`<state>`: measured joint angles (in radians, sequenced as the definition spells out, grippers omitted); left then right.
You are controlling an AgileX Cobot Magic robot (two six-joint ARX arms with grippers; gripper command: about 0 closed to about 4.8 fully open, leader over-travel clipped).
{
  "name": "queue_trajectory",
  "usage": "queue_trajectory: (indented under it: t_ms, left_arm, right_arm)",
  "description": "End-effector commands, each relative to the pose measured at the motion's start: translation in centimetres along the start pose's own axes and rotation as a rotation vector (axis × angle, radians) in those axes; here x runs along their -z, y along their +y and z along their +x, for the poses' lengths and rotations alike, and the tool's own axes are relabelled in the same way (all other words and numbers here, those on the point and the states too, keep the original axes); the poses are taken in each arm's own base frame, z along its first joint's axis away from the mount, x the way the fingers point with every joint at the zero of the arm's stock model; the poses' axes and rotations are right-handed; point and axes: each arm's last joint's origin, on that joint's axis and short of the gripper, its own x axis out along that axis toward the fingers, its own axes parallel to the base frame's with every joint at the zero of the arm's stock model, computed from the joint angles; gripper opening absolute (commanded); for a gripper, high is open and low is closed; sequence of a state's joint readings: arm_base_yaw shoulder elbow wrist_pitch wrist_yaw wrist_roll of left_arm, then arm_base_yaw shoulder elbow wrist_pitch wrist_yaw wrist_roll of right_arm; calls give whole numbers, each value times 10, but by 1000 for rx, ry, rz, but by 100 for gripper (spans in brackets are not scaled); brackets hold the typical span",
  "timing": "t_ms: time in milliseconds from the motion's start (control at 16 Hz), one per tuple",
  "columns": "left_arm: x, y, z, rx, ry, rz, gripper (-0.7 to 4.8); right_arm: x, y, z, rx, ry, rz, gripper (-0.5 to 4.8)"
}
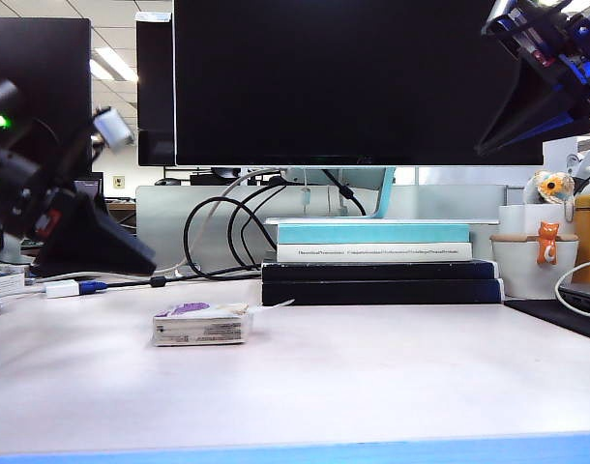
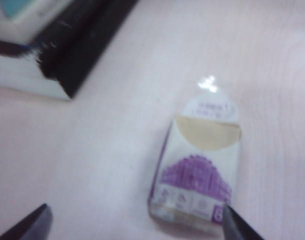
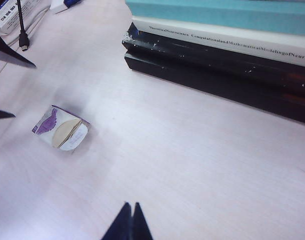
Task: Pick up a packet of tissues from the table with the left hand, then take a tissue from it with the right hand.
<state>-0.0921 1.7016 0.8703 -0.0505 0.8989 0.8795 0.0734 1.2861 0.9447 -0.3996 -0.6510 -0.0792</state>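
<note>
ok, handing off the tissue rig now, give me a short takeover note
Left end effector: open, hovering above the table to the left of the packet of tissues, holding nothing.
Right end effector: shut, empty, raised at the upper right, well clear of the packet.
Packet lies flat on the table in front of the stacked books, flap peeled back, beige tissue showing in the opening.
Done: nothing grasped yet.
Left: left end effector picks up the packet, then right end effector pulls out a tissue.
</note>
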Motion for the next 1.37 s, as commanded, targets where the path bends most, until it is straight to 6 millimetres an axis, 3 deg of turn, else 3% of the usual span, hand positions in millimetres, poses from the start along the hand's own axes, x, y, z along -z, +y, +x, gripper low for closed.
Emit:
queue_trajectory:
  t_ms: [62,750,1374]
  left_arm:
    - [-1,0,1,17,-13,7,479]
    - [3,-4,11,61,2,-1,479]
    - [9,-12,42,63,163,39,479]
  right_arm:
    - [-3,1,-1,-6,-17,-13,-8]
    - [-2,-1,1,-10,-11,-12,-8]
    - [-3,-2,5,-47,-16,-14,-8]
